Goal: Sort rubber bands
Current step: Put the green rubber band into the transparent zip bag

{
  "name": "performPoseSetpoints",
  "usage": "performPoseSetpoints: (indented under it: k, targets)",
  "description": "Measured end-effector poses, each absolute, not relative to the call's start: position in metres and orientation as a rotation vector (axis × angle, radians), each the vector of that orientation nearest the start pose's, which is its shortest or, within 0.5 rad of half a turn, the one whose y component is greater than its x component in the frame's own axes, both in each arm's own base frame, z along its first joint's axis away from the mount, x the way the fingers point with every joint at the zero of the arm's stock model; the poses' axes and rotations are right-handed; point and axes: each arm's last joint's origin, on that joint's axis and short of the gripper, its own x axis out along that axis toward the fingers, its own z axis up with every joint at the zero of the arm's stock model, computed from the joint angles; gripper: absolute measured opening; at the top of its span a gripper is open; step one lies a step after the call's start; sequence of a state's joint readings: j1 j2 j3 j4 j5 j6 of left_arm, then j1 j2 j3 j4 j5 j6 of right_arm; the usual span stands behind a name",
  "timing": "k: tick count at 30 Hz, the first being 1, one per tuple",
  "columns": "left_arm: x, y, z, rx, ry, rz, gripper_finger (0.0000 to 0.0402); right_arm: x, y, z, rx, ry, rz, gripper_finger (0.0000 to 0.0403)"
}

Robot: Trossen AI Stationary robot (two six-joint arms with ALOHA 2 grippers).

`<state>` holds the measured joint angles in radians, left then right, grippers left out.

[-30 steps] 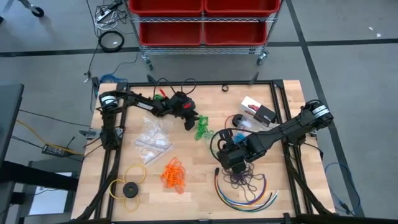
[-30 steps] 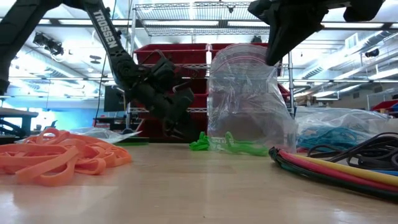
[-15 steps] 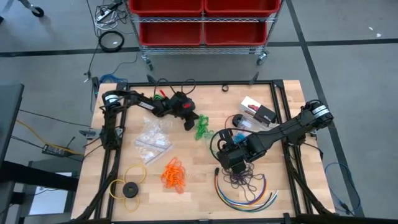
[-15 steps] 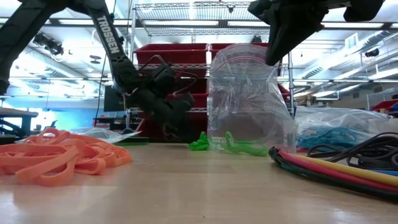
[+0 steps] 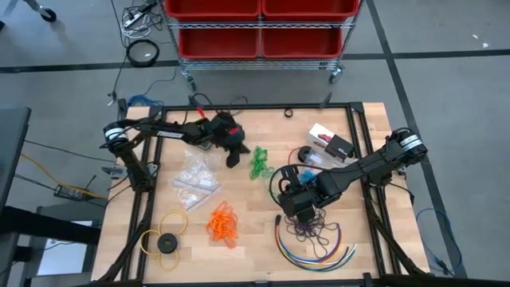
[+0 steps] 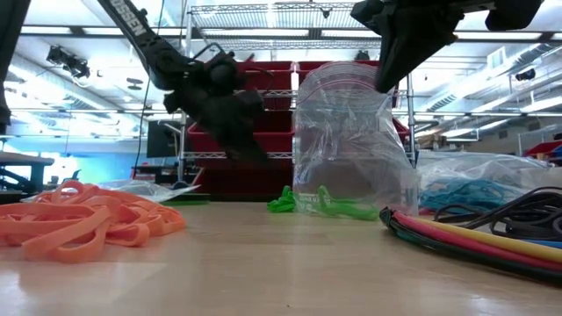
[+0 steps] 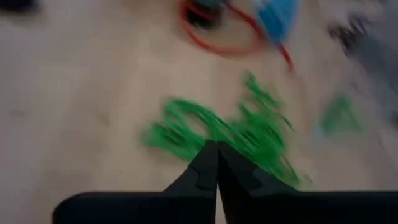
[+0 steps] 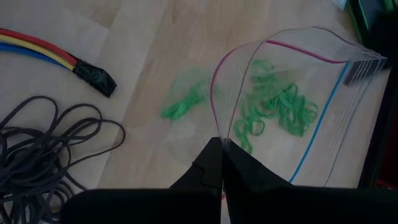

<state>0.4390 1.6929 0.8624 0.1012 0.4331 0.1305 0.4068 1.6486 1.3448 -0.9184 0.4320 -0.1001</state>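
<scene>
Green rubber bands lie in a loose pile on the wooden table, in the middle toward the far side. My left gripper hangs shut just left of and above that pile; the low view shows nothing green dangling from it. My right gripper is shut on a clear zip bag that holds more green bands. Orange bands lie in a bunch at the near middle. Dark purple bands lie under the right arm. My left gripper: whether a green band is caught between its shut fingertips cannot be told, as the wrist view is blurred. My right gripper pinches the bag's open top rim between its two fingers, from above and slanting down. The bag hangs upright below it, mouth open, its bottom on the table.
Long multicoloured cables curve along the near right. A yellow ring with a black disc sits near left, and empty clear bags lie left of centre. A bag of blue bands and a small box are at the far right.
My left gripper shut beside the green pile, then rose and drew back toward the table's left edge, rolling a little. The green pile stays on the table. My right gripper and the bag have kept still.
</scene>
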Motion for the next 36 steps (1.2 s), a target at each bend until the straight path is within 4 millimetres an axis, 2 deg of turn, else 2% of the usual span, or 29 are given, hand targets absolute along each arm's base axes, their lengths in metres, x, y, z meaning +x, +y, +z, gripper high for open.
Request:
performPoseSetpoints:
  k: [6, 9, 12, 22, 26, 31, 36]
  targets:
    - [0.312, 0.102, 0.147, -0.026, 0.776, -0.119, 0.011, 0.303, 0.117, 0.262, -0.584, 1.121, 0.036, 0.0]
    - [0.317, 0.097, 0.14, 0.043, 0.801, -0.07, 0.0137, 0.303, 0.117, 0.262, -0.581, 1.122, 0.041, 0.0]
    - [0.32, 0.098, 0.134, 0.104, 0.831, 0.019, 0.0145, 0.303, 0.117, 0.262, -0.58, 1.122, 0.041, 0.0]
    - [0.327, 0.099, 0.113, 0.081, 0.833, -0.026, 0.0146, 0.303, 0.118, 0.262, -0.581, 1.122, 0.041, 0.0]
    - [0.328, 0.099, 0.112, 0.093, 0.841, 0.0, 0.0117, 0.303, 0.117, 0.262, -0.58, 1.122, 0.041, 0.0]
    - [0.328, 0.097, 0.111, 0.096, 0.834, -0.033, 0.0017, 0.303, 0.118, 0.262, -0.58, 1.121, 0.041, 0.0]
    - [0.322, 0.095, 0.119, 0.091, 0.875, -0.036, 0.0005, 0.303, 0.118, 0.262, -0.579, 1.121, 0.04, 0.0]
